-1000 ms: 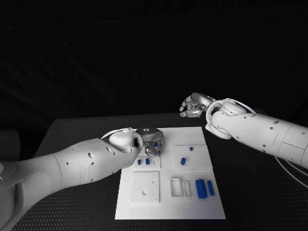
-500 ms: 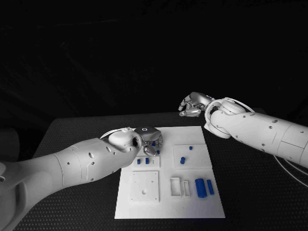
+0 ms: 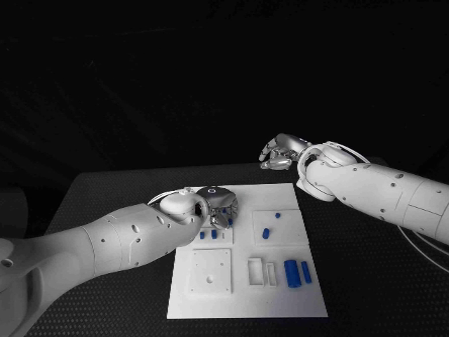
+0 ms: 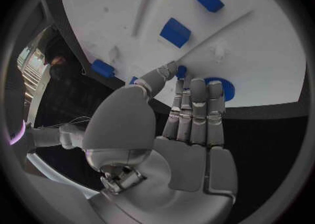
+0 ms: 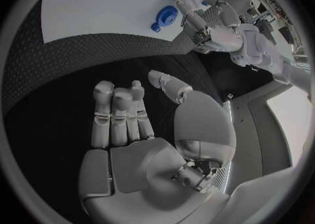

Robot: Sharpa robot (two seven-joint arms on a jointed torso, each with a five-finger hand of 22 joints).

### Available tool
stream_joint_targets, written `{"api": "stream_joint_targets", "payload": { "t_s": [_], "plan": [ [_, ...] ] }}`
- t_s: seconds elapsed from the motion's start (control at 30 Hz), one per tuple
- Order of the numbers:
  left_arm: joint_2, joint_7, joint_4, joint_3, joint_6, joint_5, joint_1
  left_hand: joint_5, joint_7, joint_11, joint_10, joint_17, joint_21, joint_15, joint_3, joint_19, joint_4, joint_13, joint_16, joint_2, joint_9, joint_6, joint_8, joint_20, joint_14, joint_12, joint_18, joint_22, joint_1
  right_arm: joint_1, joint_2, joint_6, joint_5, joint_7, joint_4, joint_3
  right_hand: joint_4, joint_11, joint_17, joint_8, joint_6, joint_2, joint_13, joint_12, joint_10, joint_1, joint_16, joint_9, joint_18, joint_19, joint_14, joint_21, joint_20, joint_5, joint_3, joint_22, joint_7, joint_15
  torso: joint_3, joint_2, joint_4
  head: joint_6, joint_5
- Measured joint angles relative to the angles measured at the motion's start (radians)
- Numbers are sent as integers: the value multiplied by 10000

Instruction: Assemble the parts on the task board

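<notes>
The white task board point(image 3: 247, 281) lies mid-table. My left hand point(image 3: 220, 208) hovers over its far left corner, and thumb and fingertip pinch a small blue part point(image 4: 181, 71) just above the plate. A round blue disc point(image 4: 220, 88) lies on the board behind the fingers, also seen as the disc point(image 5: 163, 18) beside the left hand point(image 5: 211, 20). Two small blue parts point(image 3: 208, 235) stand just nearer than the hand. My right hand point(image 3: 282, 152) hangs beyond the board's far right corner, holding nothing, fingers partly curled in the right wrist view point(image 5: 125, 114).
Other blue parts sit on the board's right half: two small ones point(image 3: 276, 215) point(image 3: 267, 233) and two longer blocks point(image 3: 298, 273) near the front. A raised white square plate point(image 3: 211, 271) and a slotted frame point(image 3: 256, 272) lie toward the front. Black table point(image 3: 114, 203) surrounds the board.
My left hand has sunk very slightly toward the board. The right hand and the parts on the board have not moved.
</notes>
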Motion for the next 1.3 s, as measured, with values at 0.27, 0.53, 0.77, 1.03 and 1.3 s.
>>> {"api": "stream_joint_targets", "payload": {
  "t_s": [0.27,0.53,0.77,1.03,1.3],
  "plan": [
    [34,-3,-92,9,-6,0,-8,0,-1,-43,142,10,52,-71,-3,67,92,-27,114,245,-38,72,37,-36,72,0,1,-1,-27,0,11,0,2,3,0,0,0,-1,-9,0,0,0,-15,0,1,0,0,9,0,0,0,0,1,0,0,0,-2,0,4,-3,1,-14,-18],
    [92,-33,-199,0,7,-4,-34,0,-36,-73,252,9,117,-105,11,103,131,-44,153,477,-71,180,87,-4,107,0,2,6,70,0,18,2,4,4,-2,0,0,-1,-11,0,24,0,-26,0,2,0,1,9,-1,0,0,0,2,0,0,-1,16,1,3,-5,1,-19,-25],
    [146,-38,-267,19,11,-8,-59,77,-36,-76,256,5,116,-72,37,103,156,-67,153,606,-91,180,87,-3,141,-59,4,5,104,0,28,3,6,5,-5,0,0,-1,-19,0,37,0,-36,0,2,0,1,18,-1,0,1,-38,3,0,0,-2,3,1,1,-9,-1,-29,-25],
    [207,-50,-359,30,2,-11,-72,77,-36,-95,303,-4,116,-105,37,143,156,-65,153,605,-115,180,87,-37,176,-68,3,4,105,0,36,5,7,5,6,0,0,-1,-27,0,39,0,-36,0,3,0,1,24,-1,0,1,-38,3,0,0,-2,2,1,-5,-9,-4,-25,-39],
    [257,-23,-436,22,-39,-11,-94,77,-36,-112,356,-15,116,-105,37,159,155,-65,153,605,-115,180,87,-24,176,-86,5,3,104,0,46,5,8,5,6,0,0,-2,-29,0,55,0,-47,0,3,0,1,27,-1,1,1,-38,4,0,0,-3,-14,1,-5,-11,-2,-31,-54]
  ]
}}
